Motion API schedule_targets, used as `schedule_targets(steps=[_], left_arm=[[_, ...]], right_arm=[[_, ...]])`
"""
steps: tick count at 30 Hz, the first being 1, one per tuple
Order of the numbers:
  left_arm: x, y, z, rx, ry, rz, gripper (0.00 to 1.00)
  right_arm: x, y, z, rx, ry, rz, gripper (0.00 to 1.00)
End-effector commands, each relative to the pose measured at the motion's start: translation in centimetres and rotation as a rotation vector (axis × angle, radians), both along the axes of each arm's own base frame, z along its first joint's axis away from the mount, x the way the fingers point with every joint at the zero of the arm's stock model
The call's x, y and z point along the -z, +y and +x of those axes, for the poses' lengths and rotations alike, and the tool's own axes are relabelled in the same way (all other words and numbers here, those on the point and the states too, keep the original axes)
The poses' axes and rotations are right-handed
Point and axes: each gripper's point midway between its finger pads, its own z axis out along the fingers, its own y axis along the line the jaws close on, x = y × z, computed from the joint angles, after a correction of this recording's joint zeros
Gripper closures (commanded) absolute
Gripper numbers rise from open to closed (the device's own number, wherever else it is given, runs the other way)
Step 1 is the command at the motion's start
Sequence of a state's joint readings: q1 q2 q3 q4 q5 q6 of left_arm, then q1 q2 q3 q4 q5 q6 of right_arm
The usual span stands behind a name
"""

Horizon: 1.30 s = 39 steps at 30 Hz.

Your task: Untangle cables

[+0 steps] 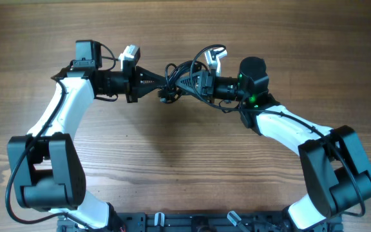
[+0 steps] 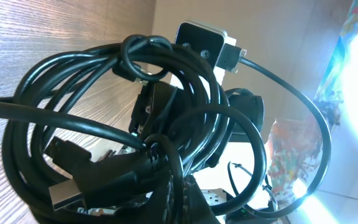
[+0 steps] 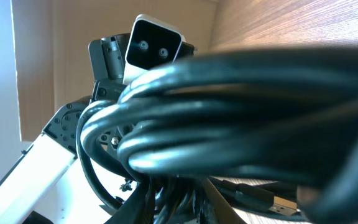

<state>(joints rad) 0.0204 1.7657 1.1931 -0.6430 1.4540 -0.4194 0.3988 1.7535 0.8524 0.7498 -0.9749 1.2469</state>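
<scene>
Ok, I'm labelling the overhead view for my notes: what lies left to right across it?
From the left: left arm's white link → left end effector → cables → right end effector → right arm's white link.

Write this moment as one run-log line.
left end effector: shut on knotted thin black cables | right end effector: at cables, grip unclear

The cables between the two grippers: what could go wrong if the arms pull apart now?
1. A small loop circles several strands of the cables; pulling may tighten it into a knot.
2. The left gripper clamps the bundle, but the hold of the right gripper is hidden behind blurred cords, so strands may slip.
</scene>
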Motion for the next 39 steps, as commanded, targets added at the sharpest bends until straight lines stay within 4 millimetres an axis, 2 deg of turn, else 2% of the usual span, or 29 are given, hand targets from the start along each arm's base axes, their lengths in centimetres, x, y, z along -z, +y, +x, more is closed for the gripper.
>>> schedule_targets(steps=[1,5,9,12,15,17,18,21,23,25,26,27,30,31,34,37,39], left_arm=[[-0.7,-1.3,-0.9,0.056,-0.021,-0.051,0.96],[0.9,-2.1,-0.8,0.051,-0.020,0.041,0.96],[1.1,-2.3,-0.9,0.056,-0.021,0.053,0.96],[2.1,-3.1,-1.1,0.063,-0.023,0.116,0.96],[3.5,-3.0,-0.7,0.041,-0.021,0.199,0.96],[3.8,-2.8,-0.6,0.038,-0.041,0.218,0.96],[3.9,-2.8,-0.7,0.043,-0.060,0.223,0.96],[4.7,-2.5,-0.6,0.039,-0.089,0.276,0.96],[4.9,-2.4,-0.6,0.046,-0.115,0.289,0.96],[5.8,-2.0,-0.3,0.032,-0.116,0.343,0.96],[6.2,-1.8,-0.2,0.025,-0.114,0.371,0.96],[7.6,-1.0,-0.2,0.009,-0.087,0.458,0.96],[8.3,-0.5,-0.2,-0.001,-0.081,0.509,0.96],[8.7,-0.1,0.0,-0.010,-0.080,0.534,0.96],[9.6,1.5,0.5,-0.047,-0.063,0.606,0.96],[11.1,5.2,1.1,-0.125,-0.012,0.722,0.96],[11.6,6.6,1.5,-0.157,-0.003,0.765,0.96]], right_arm=[[-0.5,0.1,0.7,0.029,0.005,0.022,0.78],[-2.1,0.8,0.1,0.008,-0.045,0.068,0.81],[-2.1,1.3,0.1,0.017,-0.050,0.066,0.82],[-2.5,2.1,-0.5,0.002,-0.073,0.074,0.84],[-2.4,2.3,-1.1,-0.034,-0.157,0.057,0.80],[-2.1,2.4,-1.7,-0.068,-0.209,0.040,0.82],[-1.7,2.4,-1.9,-0.082,-0.223,0.027,0.89],[0.2,2.4,-2.6,-0.126,-0.229,-0.030,0.85],[1.3,2.3,-2.8,-0.136,-0.226,-0.064,0.86],[1.7,2.2,-2.9,-0.143,-0.250,-0.083,0.96],[1.8,2.2,-2.8,-0.143,-0.258,-0.086,0.96],[2.2,1.8,-2.4,-0.125,-0.261,-0.106,0.96],[3.5,1.3,-1.8,-0.097,-0.262,-0.158,0.96],[4.5,1.0,-1.4,-0.072,-0.254,-0.202,0.95],[5.9,-0.2,-0.6,-0.030,-0.210,-0.257,0.95],[6.7,-3.1,0.5,0.062,-0.142,-0.347,0.95],[8.3,-6.0,1.4,0.189,-0.102,-0.517,0.96]])
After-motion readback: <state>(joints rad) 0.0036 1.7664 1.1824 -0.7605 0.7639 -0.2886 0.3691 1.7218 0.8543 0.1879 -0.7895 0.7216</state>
